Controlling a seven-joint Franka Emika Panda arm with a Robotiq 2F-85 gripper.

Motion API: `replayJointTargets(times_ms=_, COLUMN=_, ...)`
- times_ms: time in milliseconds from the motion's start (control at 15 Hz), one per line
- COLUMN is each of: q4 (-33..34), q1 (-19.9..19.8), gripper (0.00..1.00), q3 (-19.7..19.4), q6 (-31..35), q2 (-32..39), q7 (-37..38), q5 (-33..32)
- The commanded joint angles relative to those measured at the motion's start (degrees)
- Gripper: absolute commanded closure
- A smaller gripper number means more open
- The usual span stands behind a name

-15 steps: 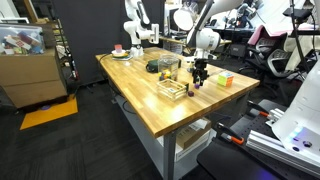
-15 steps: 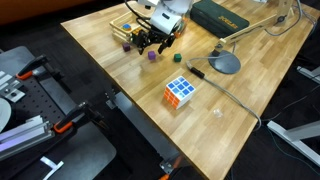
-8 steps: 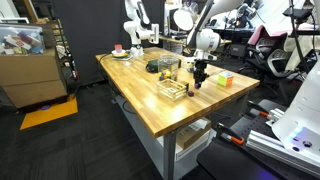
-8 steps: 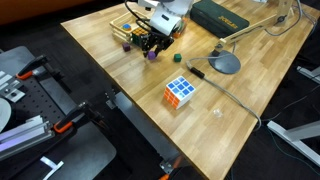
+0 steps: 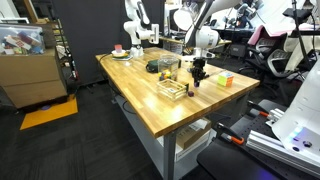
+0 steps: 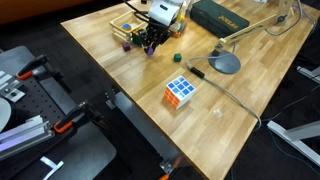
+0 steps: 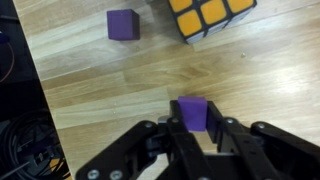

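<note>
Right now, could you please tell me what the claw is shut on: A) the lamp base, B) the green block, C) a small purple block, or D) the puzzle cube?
C: in the wrist view the claw pinches a small purple block, with the puzzle cube lying apart.

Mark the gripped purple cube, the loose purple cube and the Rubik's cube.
gripped purple cube (image 7: 192,112), wrist view, middle of its visible face.
loose purple cube (image 7: 122,24), wrist view, face centre.
Rubik's cube (image 6: 180,91), in an exterior view, top face centre.
</note>
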Motion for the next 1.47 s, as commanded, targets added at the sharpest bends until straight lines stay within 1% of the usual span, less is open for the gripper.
replayJointTargets(times_ms=0, q4=-4.53, q1=2.16, gripper=0.93, q3=-0.64, q6=2.82, q2=-5.25, q7=1.28, q5=-4.61)
replayJointTargets(times_ms=67, q4=-5.04, q1=2.1, gripper=0.93, q3=0.12, q6=3.37, q2=-6.74, q7=0.45, q5=-5.01)
replayJointTargets(times_ms=133, q4=-5.57, q1=2.77, gripper=0.93, q3=0.04, q6=4.27, q2=-8.0, q7=0.51, q5=-6.48)
replayJointTargets(times_ms=400, q4=-6.34, q1=6.12, gripper=0.93, q3=0.39, q6=6.22, q2=-12.95, q7=0.61, q5=-14.5)
replayJointTargets(times_ms=533, q4=-5.54, q1=9.28, gripper=0.93, q3=-0.9, q6=5.96, q2=-14.11, q7=4.24, q5=-22.97)
replayJointTargets(times_ms=733, q4=-3.52, q1=12.09, gripper=0.93, q3=-0.84, q6=5.84, q2=-15.37, q7=8.66, q5=-34.65)
replayJointTargets(times_ms=933, q4=-1.65, q1=13.57, gripper=0.93, q3=0.14, q6=5.51, q2=-17.45, q7=12.14, q5=-43.56)
replayJointTargets(times_ms=1067, q4=-0.56, q1=13.43, gripper=0.93, q3=1.86, q6=4.63, q2=-18.88, q7=11.16, q5=-45.45)
replayJointTargets(times_ms=1133, q4=-0.14, q1=12.51, gripper=0.93, q3=3.22, q6=4.56, q2=-19.18, q7=8.26, q5=-43.92)
replayJointTargets(times_ms=1200, q4=-0.21, q1=12.47, gripper=0.72, q3=3.11, q6=4.93, q2=-18.61, q7=10.97, q5=-44.06)
replayJointTargets(times_ms=1400, q4=-0.13, q1=12.35, gripper=0.72, q3=3.62, q6=4.86, q2=-19.02, q7=9.72, q5=-44.01)
